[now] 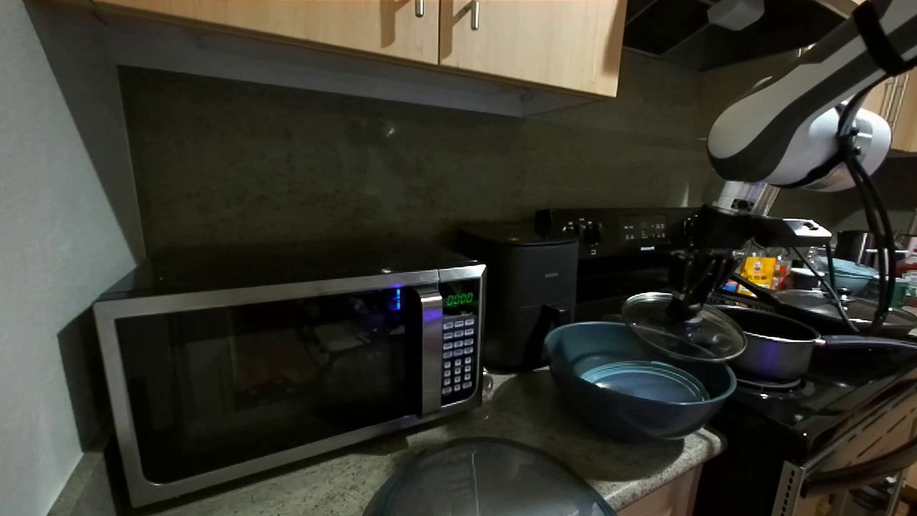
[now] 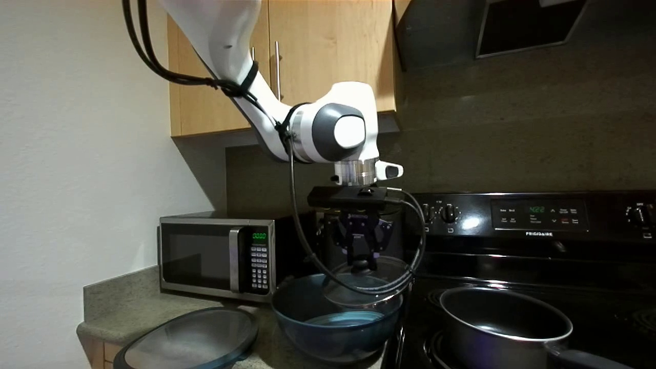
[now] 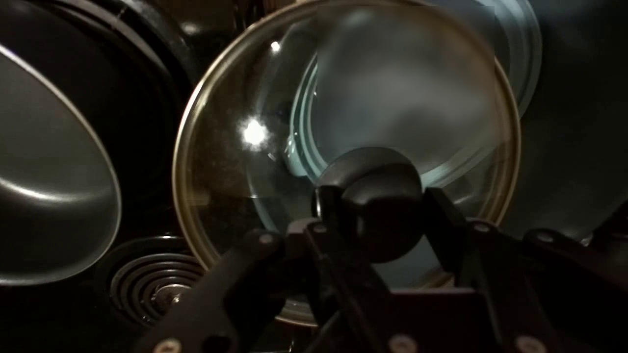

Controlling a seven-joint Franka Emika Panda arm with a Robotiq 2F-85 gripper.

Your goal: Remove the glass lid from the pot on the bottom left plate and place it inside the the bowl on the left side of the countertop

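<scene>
The gripper [image 2: 362, 260], mid-frame in an exterior view, pinches the lid [image 2: 368, 281] by its knob [image 2: 361, 266]. The bowl [image 2: 335, 341] sits bottom centre, the lid overhanging its right rim; past a strip of stove [image 2: 423, 320], the pot [image 2: 487, 347], lower right.

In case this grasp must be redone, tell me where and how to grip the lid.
By its knob, from above, jaws on opposite sides, as the gripper has it now. The knob stands up at the centre of the lid, rounded and small enough for the jaws; the lid itself looks too broad to span, and its thin rim may slip.
</scene>
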